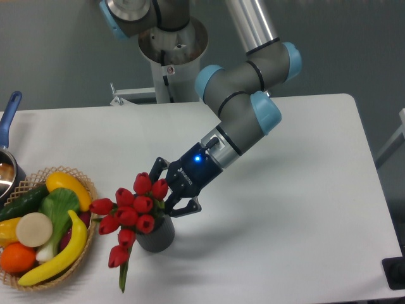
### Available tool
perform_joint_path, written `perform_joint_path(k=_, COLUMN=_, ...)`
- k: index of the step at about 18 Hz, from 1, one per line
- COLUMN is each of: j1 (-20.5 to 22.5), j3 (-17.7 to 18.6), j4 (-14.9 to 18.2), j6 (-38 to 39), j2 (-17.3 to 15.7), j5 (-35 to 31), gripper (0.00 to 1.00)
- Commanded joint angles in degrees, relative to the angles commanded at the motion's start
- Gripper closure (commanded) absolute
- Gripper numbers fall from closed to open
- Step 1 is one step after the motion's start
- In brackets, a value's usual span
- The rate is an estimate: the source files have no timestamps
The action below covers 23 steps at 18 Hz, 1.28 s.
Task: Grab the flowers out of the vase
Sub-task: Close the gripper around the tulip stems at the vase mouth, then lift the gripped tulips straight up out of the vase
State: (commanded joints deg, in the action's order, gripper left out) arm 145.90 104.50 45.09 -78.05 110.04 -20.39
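The flowers point(130, 212), a bunch of red tulip buds with green stems, lean out to the left over the rim of the small dark grey vase point(159, 236) at the table's front. One stem and leaf hang down in front of the vase. My gripper point(168, 190) comes in from the upper right and sits right behind the top buds, just above the vase's mouth. Its dark fingers straddle the bunch where the stems gather and are drawn in on it. The buds partly hide the fingertips.
A wicker basket point(90, 244) of fruit and vegetables stands at the front left, close to the hanging buds. A blue-handled pot point(7, 166) sits at the left edge. The arm's base point(171, 44) stands at the back of the white table.
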Motion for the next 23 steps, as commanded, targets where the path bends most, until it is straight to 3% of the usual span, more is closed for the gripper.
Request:
perform_joint_path(k=10, j1=0.7, j3=-0.3, j4=0.1, j6=4.0, j2=-3.5, j5=3.1, gripper=0.63)
perform_joint_path(k=17, j1=2.3, j3=-1.1, j4=0.1, j6=9.2, j2=-7.0, j5=8.8, gripper=0.63)
perform_joint_path(k=23, j1=2.3, j3=-5.2, j4=0.1, j6=13.8, j2=-7.7, j5=9.5, gripper=0.63)
